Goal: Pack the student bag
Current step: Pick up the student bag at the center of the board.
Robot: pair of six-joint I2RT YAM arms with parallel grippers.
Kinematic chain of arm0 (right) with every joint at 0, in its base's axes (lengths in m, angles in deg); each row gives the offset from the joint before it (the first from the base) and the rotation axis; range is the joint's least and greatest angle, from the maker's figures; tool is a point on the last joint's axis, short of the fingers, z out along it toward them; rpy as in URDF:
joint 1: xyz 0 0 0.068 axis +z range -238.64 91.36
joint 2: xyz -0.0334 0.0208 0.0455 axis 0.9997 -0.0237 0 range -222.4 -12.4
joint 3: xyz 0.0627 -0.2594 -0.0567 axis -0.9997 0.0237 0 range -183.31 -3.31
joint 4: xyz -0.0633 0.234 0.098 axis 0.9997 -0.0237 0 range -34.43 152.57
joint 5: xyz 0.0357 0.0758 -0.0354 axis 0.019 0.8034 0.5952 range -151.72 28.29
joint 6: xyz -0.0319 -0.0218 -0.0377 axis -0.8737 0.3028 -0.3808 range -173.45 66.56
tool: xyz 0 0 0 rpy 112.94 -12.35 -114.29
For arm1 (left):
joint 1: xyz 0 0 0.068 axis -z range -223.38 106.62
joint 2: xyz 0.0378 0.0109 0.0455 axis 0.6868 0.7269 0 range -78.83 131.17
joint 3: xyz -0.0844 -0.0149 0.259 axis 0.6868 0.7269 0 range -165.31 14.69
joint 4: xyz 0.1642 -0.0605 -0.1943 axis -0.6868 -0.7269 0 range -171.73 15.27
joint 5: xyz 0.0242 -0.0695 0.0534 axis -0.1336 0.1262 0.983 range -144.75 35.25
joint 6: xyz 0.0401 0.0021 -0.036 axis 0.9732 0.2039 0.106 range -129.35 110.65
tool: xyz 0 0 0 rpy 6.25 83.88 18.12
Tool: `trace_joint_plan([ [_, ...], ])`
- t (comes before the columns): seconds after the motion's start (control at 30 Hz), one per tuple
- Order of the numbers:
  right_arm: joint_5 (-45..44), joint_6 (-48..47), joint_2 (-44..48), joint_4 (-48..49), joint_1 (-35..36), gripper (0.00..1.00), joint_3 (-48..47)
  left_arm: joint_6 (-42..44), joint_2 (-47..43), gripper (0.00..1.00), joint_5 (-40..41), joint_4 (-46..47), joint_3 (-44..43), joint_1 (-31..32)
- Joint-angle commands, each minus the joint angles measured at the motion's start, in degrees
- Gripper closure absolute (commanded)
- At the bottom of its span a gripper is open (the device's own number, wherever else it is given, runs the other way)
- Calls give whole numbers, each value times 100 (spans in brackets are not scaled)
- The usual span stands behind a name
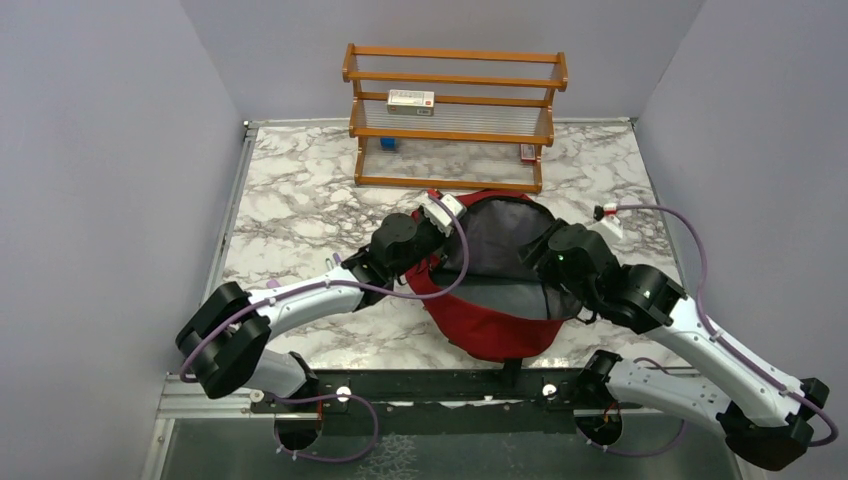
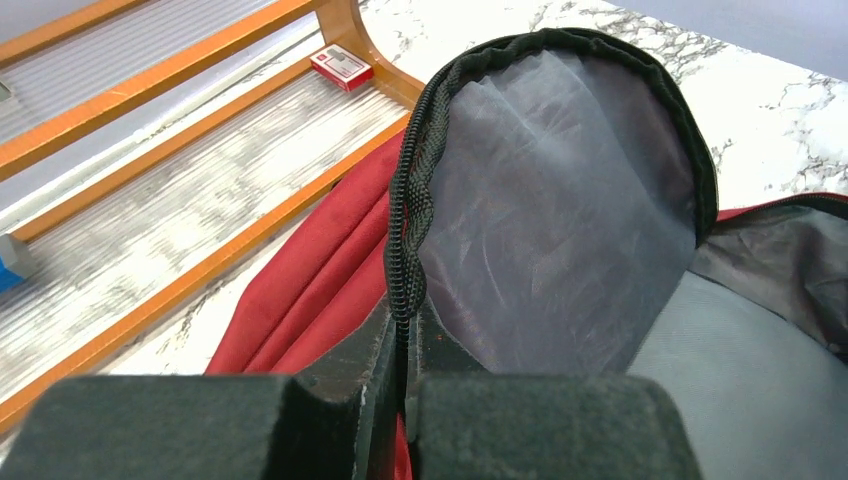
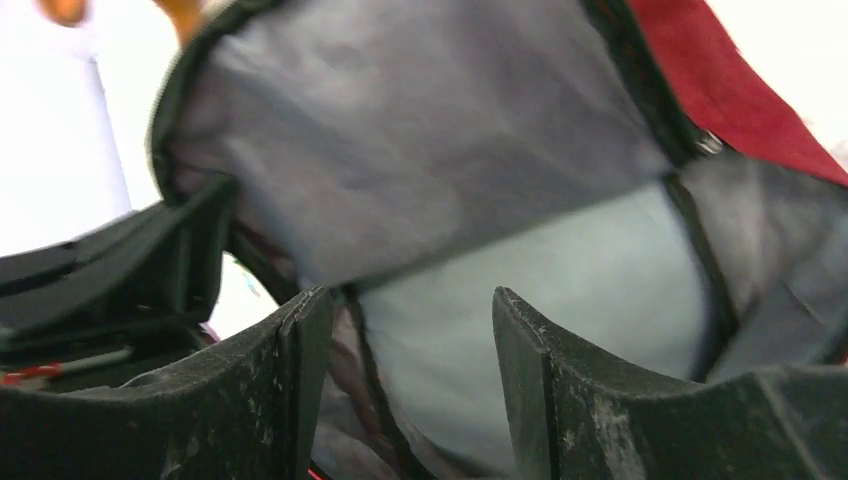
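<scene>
**Bag open, left rim pinched**

Your left gripper [image 2: 402,345] is clamped on the black zipper edge [image 2: 405,230] at the left rim of the student bag [image 1: 495,335]. The bag sits mid-table between the arms: dark red fabric, mouth gaping, grey lining [image 1: 500,245] exposed. Its far rim is just in front of the wooden rack [image 1: 455,130]. Your right gripper [image 3: 410,330] is at the right rim, jaws spread, with lining showing between them. More of the marble table [image 1: 290,200] shows left of the bag than right.
</scene>
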Motion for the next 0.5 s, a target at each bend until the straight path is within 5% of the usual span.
trace_joint_plan([
  [0.0, 270, 1747, -99, -2475, -24, 34, -463, -267, 148, 96, 42, 85, -276, 11],
  [0.13, 656, 2186, -360, -3564, -22, 31, -617, -341, 185, 97, 92, 87, -317, 10],
  [0.47, 1876, 2314, -474, -3573, -25, 22, 49, -192, 245, 97, 80, 87, -359, 10],
])
